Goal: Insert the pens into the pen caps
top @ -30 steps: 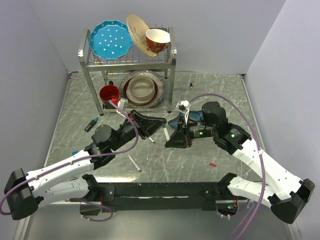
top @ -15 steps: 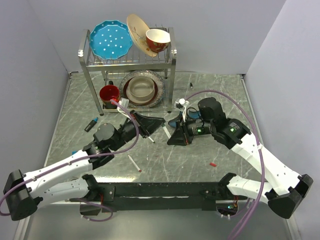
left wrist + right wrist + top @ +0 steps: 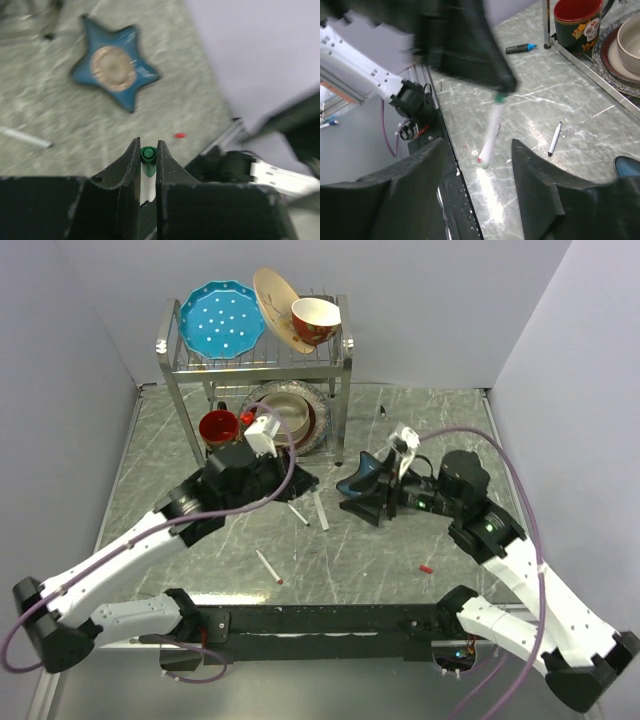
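Observation:
My left gripper (image 3: 306,481) is shut on the green end (image 3: 148,154) of a white pen (image 3: 320,510). The pen hangs down from the fingertips above the table and shows blurred in the right wrist view (image 3: 490,131). My right gripper (image 3: 362,502) is open and empty, to the right of the pen and apart from it, its fingers (image 3: 420,190) wide. A white pen with a black end (image 3: 554,139) lies on the table. A red-ended pen (image 3: 268,567) lies nearer the front. A red cap (image 3: 426,568) lies front right. A dark marker with a blue tip (image 3: 520,48) lies by the rack.
A blue star-shaped dish (image 3: 114,70) lies under the right gripper. A metal dish rack (image 3: 345,390) stands at the back with a blue plate, bowls and a red mug (image 3: 577,22). Grey walls close both sides.
The left arm has swung down and to the left with the pen. The right gripper has drawn back to the right, so the gap between the two grippers has widened.

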Tool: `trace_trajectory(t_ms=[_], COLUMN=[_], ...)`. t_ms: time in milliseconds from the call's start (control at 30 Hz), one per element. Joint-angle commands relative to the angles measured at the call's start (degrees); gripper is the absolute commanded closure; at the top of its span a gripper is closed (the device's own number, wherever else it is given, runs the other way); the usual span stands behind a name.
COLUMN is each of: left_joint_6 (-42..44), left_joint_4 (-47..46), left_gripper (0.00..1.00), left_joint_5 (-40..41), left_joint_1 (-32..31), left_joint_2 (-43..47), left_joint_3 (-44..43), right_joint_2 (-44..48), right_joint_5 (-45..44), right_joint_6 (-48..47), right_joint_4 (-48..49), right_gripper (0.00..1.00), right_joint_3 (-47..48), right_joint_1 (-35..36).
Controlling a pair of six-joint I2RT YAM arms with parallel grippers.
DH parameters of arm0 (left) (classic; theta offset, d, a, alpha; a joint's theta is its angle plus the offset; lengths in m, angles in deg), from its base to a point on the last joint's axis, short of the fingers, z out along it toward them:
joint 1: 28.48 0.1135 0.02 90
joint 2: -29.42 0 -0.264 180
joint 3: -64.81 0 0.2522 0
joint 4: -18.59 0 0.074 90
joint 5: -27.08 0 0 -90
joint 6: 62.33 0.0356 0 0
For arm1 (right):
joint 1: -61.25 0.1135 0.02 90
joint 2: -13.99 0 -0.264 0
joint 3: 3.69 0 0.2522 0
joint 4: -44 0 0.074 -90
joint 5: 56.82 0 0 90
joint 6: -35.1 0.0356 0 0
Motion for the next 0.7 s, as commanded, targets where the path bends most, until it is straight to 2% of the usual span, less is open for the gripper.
trace_trajectory(t_ms=[0,167,267,367,467,667], left_joint_6=[3.2,1.4,0.9,0.1,-0.7,-2.5], left_joint_4=[10.6,17.3,15.5,11.9,12.9,10.5], left_gripper=[0.99,0.99,0.99,0.99,0.99,0.99], left_joint_5=[3.8,11.5,10.8,8.9,12.7,10.9], left_joint_1=[2.9,8.5,13.4,17.5,19.0,21.6], left_joint_2=[-3.3,-9.6,-13.2,-15.9,-19.7,-26.4], left_joint_3=[-4.0,-1.8,1.5,4.9,3.5,4.0], right_joint_2=[6.8,12.8,13.7,13.9,13.1,9.3], right_joint_5=[-1.5,-4.8,-6.3,-7.8,-10.3,-18.4], right_joint_6=[1.8,5.7,6.3,6.3,6.4,9.4], right_joint_4=[1.9,1.9,1.2,1.4,1.4,-2.3], right_gripper=[0.30,0.15,0.12,0.11,0.11,0.11], right_joint_3=[-5.6,-10.3,-10.5,-11.2,-12.5,-11.2], right_joint_1=[0.0,0.0,0.0,0.0,0.0,0.0])
